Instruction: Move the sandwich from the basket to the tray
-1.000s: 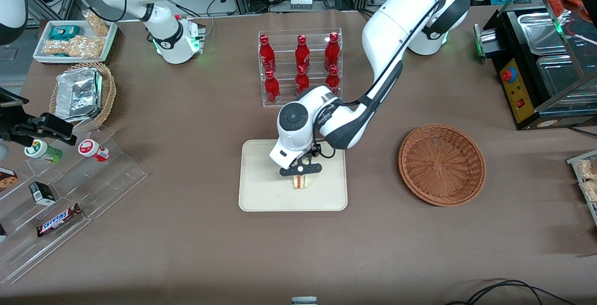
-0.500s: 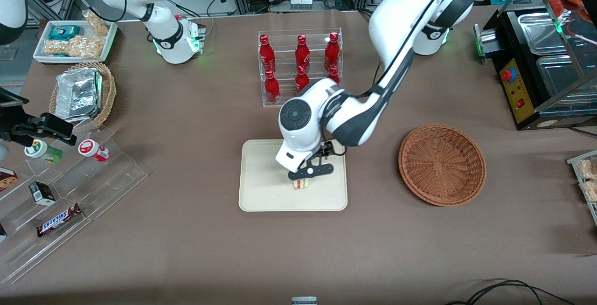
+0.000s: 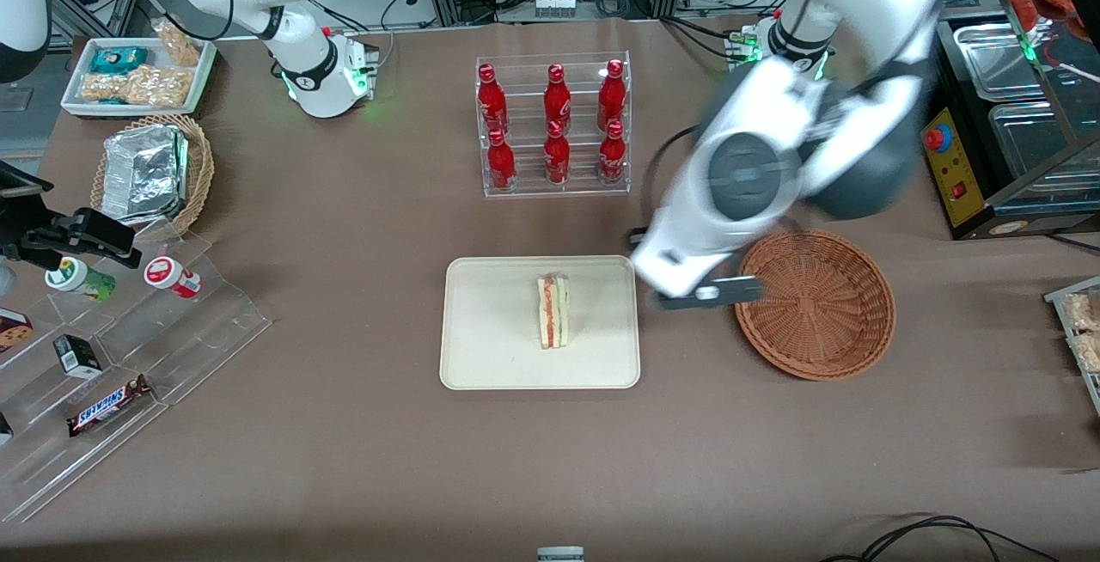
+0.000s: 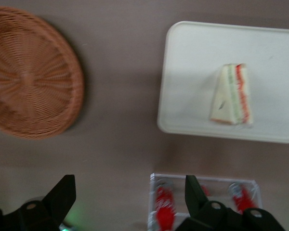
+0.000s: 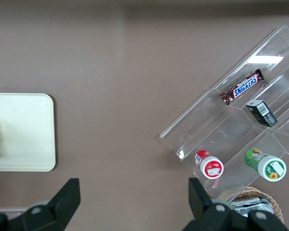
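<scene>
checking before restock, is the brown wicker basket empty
Empty: brown wicker basket shows bare weave; sandwich lies on the tray; open claw hangs between.

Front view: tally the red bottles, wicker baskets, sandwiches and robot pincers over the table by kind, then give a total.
Red bottles: 6
Wicker baskets: 2, the empty basket and the tan basket
Sandwich on the tray: 1
Pincer, open, raised between tray and basket: 1
Total: 10

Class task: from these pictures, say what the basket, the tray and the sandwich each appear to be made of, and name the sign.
Basket: woven wicker, reddish-brown, visible ribbed weave. Tray: probably matte cream plastic, smooth with moulded rounded rim. Sandwich: white bread with orange-red and green layers. The open gripper hangs beside the basket.
</scene>
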